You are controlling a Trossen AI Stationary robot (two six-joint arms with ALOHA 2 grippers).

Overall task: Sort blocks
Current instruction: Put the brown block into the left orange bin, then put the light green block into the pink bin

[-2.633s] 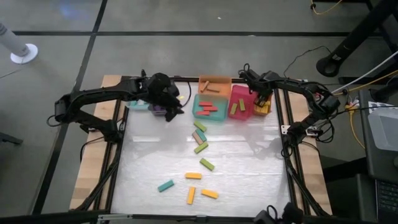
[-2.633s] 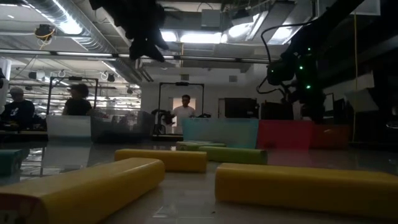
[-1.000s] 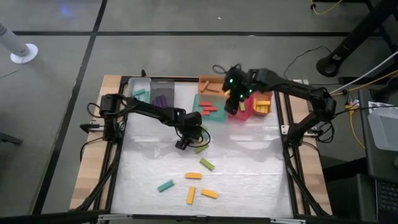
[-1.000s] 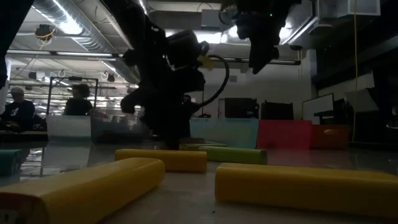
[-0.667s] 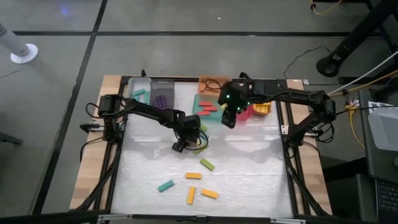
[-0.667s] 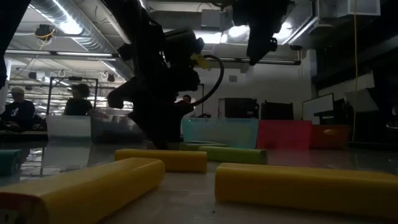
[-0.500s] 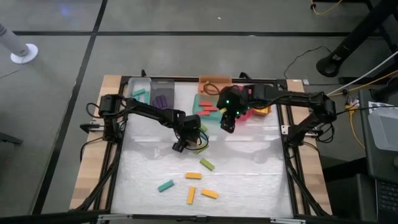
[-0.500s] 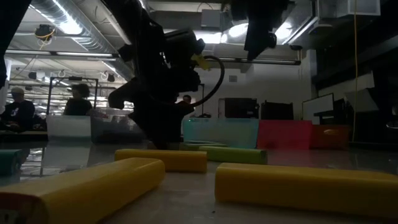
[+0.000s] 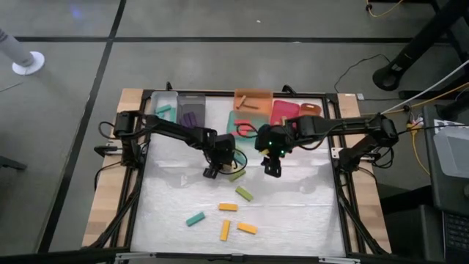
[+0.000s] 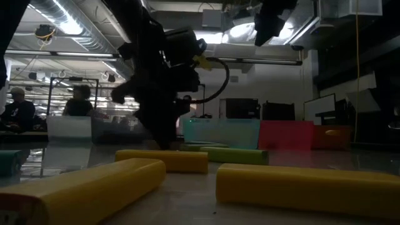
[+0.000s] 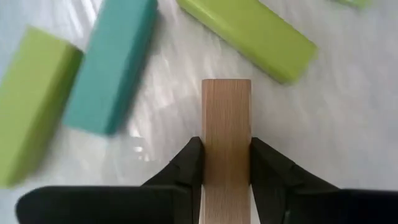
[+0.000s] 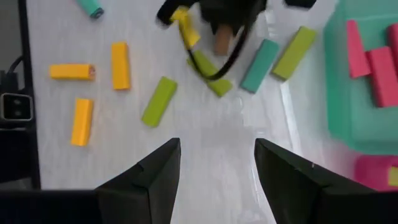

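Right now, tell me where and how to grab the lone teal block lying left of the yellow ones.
Grip the teal block at its middle, with the tool coming straight down and its fingers across the two long sides. It lies flat on the table with nothing touching it, so both long sides look free.

bins (image 9: 253, 99): sitting along the table's (image 9: 308, 220) far edge
blocks (image 9: 228, 207): lying scattered nearer, mid-table
grippers: hanging between bins and blocks

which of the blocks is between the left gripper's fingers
The brown block. The left gripper has its fingers pressed against both long sides of it, while the teal block and green blocks lie loose beside it.
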